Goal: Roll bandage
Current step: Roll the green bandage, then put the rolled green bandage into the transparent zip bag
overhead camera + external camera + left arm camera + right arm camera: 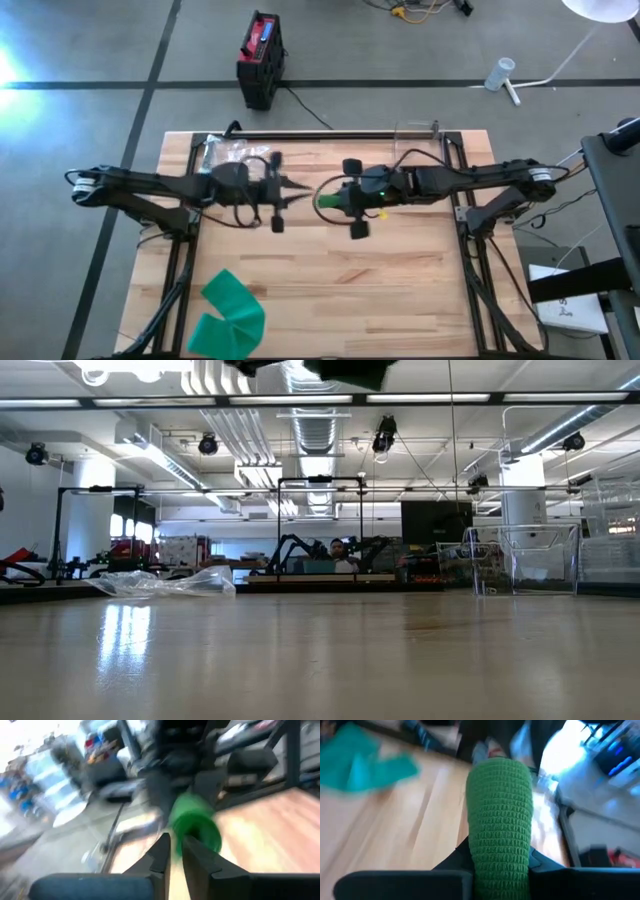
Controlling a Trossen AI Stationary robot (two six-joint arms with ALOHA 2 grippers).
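A green bandage roll [500, 815] hangs over the middle of the table, with my right gripper [334, 203] shut on it. The roll sticks out past the fingers toward the table's left edge, and its free end [196, 822] faces my left gripper. My left gripper [175, 847] stands just left of that end, apart from it. Its fingers [161, 851] are a narrow slit apart with nothing between them. In the high view its tips [298, 196] point at the roll [326, 200]. My right gripper pinches the green roll's rounded sides [482, 862] between its two fingers, one on either side. The fingers come from the table's right, slanting a little downward, and lie along the roll. The roll reaches forward beyond the fingertips and is lifted clear of the table.
A teal folded strip [230, 315] lies at the table's near left corner. A crumpled clear plastic bag [235, 152] lies at the far left and a clear box [525, 560] stands at the far right. A black and red case [262, 58] sits on the floor beyond.
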